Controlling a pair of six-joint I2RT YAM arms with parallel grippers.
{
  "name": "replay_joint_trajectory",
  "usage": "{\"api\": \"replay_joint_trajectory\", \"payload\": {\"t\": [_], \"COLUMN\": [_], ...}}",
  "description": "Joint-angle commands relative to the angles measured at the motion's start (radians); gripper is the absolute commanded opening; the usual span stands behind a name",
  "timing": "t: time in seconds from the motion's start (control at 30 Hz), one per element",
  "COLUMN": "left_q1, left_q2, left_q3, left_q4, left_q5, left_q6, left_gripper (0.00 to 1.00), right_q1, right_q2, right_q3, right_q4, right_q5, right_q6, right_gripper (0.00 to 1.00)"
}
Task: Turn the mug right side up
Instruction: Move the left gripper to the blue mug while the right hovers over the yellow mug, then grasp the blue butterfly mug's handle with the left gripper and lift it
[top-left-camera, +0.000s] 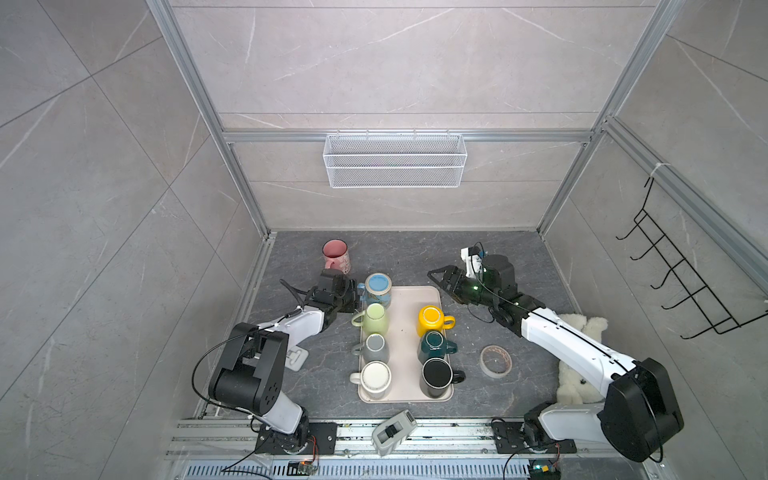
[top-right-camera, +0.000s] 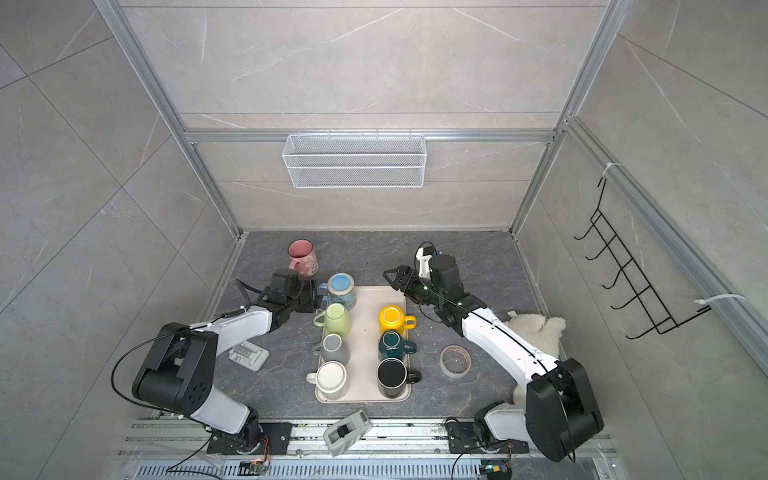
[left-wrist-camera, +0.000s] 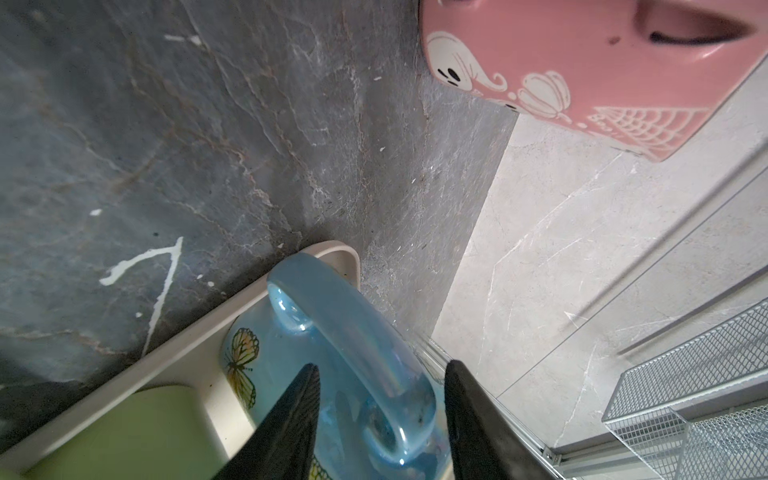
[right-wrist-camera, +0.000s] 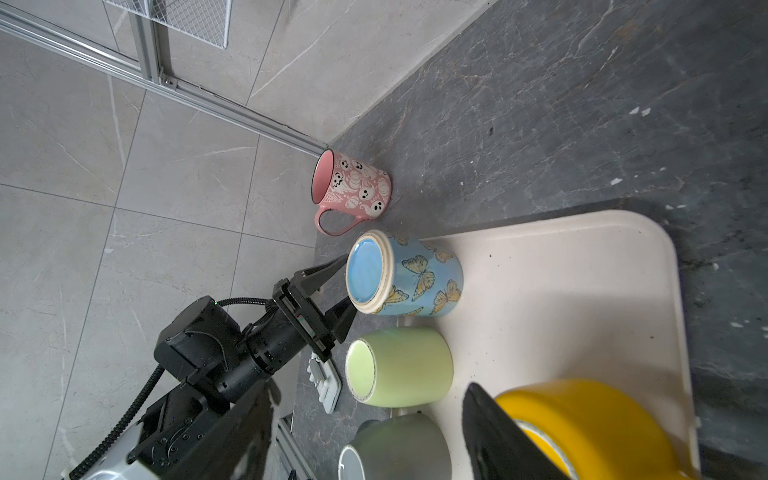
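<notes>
**A:** Where's the mug we're meant to flip?

**B:** The blue butterfly mug (top-left-camera: 377, 291) stands mouth-down on the far left corner of the cream tray (top-left-camera: 409, 299). Its flat blue base, edged by a cream ring, faces up. Its handle (left-wrist-camera: 357, 332) sticks out over the tray's edge, toward the left gripper (left-wrist-camera: 381, 365).

**A:** Gripped?

**B:** Not by my reading. The black fingers are spread to either side of the handle, with a clear gap on one side. On the other side the wrist view is too close to say whether finger and glaze touch. The right gripper (top-left-camera: 435, 279) hangs agape beyond the tray's far right corner, holding nothing.

**A:** So how should the grasp go?

**B:** I'd close squarely on the middle of the loop, not down by its root. It's thick, rounded and glossy, and slick ceramic like that would likely swivel between narrow tapered fingers once the mug's weight hangs off it. I'd lift clear of the tray's raised lip before rolling the wrist. The matte green mug (top-left-camera: 374, 318) sits just beside it, so there's little room that way. The pink ghost mug (top-left-camera: 336, 254) stands upright nearby on the dark veined tabletop (top-left-camera: 415, 257).
</notes>
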Motion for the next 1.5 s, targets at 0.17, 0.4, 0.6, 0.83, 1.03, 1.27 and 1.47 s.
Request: {"api": "replay_joint_trajectory", "payload": {"t": [0.17, 0.4, 0.6, 0.83, 1.03, 1.27, 1.47], "left_q1": [0.005, 0.010, 0.010, 0.011, 0.011, 0.011, 0.011], "left_q2": [0.047, 0.073, 0.092, 0.110, 0.143, 0.184, 0.189], "left_q3": [0.011, 0.014, 0.013, 0.014, 0.035, 0.107, 0.144], "left_q4": [0.074, 0.108, 0.135, 0.166, 0.207, 0.282, 0.426], "left_q5": [0.010, 0.014, 0.027, 0.030, 0.039, 0.071, 0.144], "left_q6": [-0.011, -0.020, -0.028, -0.034, -0.039, -0.001, 0.088], "left_gripper": [0.51, 0.48, 0.38, 0.27, 0.15, 0.00, 0.00], "right_q1": [-0.009, -0.010, -0.013, -0.016, -0.018, -0.020, -0.020], "right_q2": [-0.005, -0.010, -0.010, -0.005, -0.007, -0.015, -0.032], "right_q3": [0.005, 0.007, 0.010, 0.007, 0.000, -0.008, -0.024], "right_q4": [-0.009, -0.021, -0.031, -0.035, -0.038, -0.044, -0.048], "right_q5": [-0.015, -0.015, -0.014, -0.014, -0.007, -0.004, -0.002], "right_q6": [-0.012, -0.014, -0.018, -0.016, -0.015, -0.016, -0.015], "right_gripper": [0.73, 0.73, 0.73, 0.73, 0.73, 0.73, 0.73]}}
